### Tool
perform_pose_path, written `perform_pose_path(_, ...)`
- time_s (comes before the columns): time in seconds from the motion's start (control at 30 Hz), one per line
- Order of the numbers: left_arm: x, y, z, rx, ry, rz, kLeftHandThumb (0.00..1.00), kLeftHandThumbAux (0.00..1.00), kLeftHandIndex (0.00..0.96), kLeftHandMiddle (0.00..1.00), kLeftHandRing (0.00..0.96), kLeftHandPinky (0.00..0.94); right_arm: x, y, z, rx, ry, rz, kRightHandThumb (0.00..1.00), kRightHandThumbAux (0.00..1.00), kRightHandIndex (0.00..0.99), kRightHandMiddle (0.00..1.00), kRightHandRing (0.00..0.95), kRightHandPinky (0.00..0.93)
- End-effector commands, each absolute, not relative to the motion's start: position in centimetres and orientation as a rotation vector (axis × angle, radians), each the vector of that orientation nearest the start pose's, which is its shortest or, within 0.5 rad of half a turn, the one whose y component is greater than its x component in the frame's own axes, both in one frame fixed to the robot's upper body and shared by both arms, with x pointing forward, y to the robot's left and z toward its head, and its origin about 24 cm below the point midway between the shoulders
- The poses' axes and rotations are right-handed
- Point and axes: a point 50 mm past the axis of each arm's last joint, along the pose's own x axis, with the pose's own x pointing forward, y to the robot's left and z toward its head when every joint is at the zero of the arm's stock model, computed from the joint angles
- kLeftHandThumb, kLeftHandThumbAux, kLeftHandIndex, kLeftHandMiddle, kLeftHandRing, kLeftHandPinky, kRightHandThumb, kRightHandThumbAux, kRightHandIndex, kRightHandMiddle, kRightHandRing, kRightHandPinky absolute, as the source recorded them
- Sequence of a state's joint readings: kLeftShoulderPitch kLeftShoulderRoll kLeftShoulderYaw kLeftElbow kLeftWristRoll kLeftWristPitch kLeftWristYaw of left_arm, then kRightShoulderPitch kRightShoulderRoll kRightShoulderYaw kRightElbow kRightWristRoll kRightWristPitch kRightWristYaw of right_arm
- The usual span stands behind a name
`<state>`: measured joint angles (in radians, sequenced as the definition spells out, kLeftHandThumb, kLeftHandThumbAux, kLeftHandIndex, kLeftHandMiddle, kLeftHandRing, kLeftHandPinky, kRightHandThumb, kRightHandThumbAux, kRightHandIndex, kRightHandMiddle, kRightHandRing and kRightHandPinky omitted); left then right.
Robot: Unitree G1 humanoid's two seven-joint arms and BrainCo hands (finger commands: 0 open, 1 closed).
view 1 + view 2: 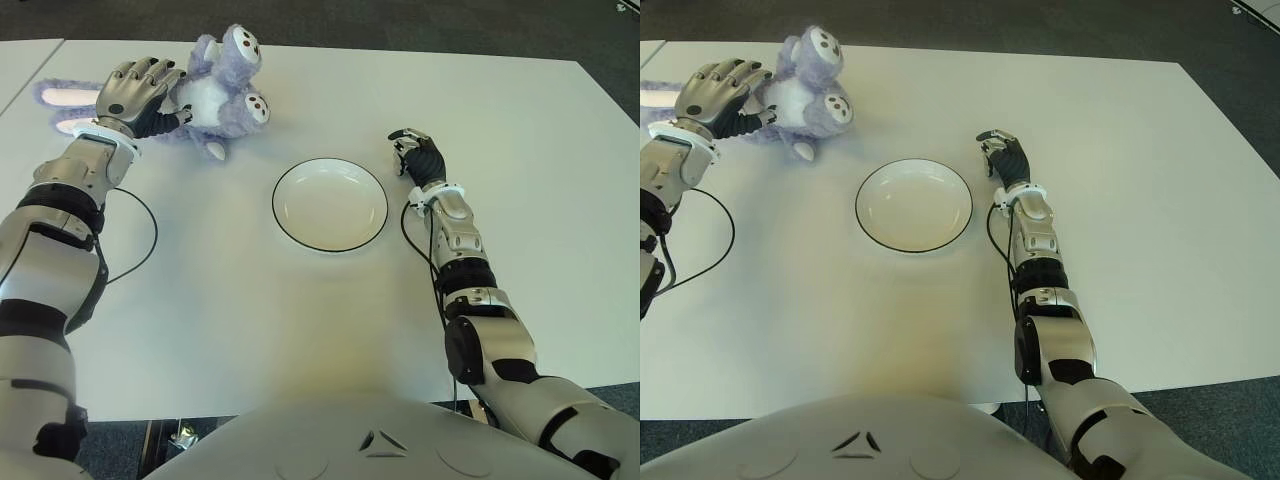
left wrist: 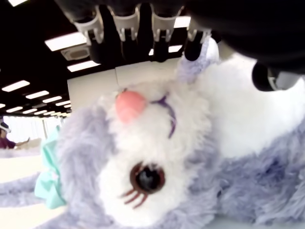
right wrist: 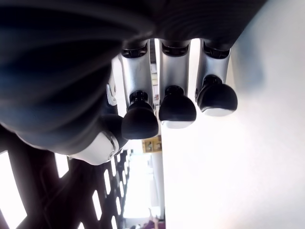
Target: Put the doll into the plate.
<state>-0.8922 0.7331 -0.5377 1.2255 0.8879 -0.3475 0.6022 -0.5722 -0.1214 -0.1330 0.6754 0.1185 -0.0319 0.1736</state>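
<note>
1. While my left arm stretches forward across the table [image 1: 500, 150], my left hand [image 1: 135, 92] sits over the head end of the doll [image 1: 222, 88], palm down, with the silver fingers [image 1: 150, 75] spread above the fur.
2. From the left wrist view, the fingertips [image 2: 126, 28] hang just above the doll's face and the thumb presses into the white fur at the side, so my hand is cupped over the doll; whether it has a firm grip yet I cannot tell for sure, though thumb and plush are touching.
3. My right hand [image 1: 418, 155] shows with its forearm laid out straight along the table, fingers loosely curled and holding nothing, as the right wrist view confirms.
4. As for looks, the doll is a fluffy lilac and white rabbit with a pink nose, a dark glossy eye with stitched lashes, a mint green bow, and long ears with pink lining that stick out past my left wrist.
5. Its feet, white soles with dark dots, point away from my left hand, toward my right.
6. Relative to my hands, the plate [image 1: 330, 204], white with a thin dark rim, lies between them, just beside my right hand and nearer me than the doll; the doll is not in it.
</note>
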Motion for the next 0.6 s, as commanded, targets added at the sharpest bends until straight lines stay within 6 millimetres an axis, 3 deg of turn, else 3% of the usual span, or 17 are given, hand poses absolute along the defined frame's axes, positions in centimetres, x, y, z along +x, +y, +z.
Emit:
perform_pose_path(0.03, 36.52, 28.63, 12.37, 1.790, -0.297, 0.119, 0.457, 0.114, 0.000, 0.000, 0.000, 0.000, 33.80, -16.26, 2.30, 0.071, 0.231, 0.126, 0.697, 0.724, 0.439, 0.855, 0.847, 0.844)
perform_pose_path(0.4, 36.53, 28.34, 12.33, 1.782, -0.321, 0.108, 0.446, 0.110, 0.000, 0.000, 0.000, 0.000, 33.77, -16.28, 2.27, 0.071, 0.232, 0.135, 0.698, 0.723, 0.439, 0.857, 0.850, 0.848)
perform_pose_path(0.6, 36.77, 28.16, 12.29, 1.784, -0.265, 0.019, 0.465, 0.115, 0.000, 0.000, 0.000, 0.000, 33.76, -16.29, 2.25, 0.073, 0.235, 0.139, 0.698, 0.723, 0.439, 0.856, 0.847, 0.845)
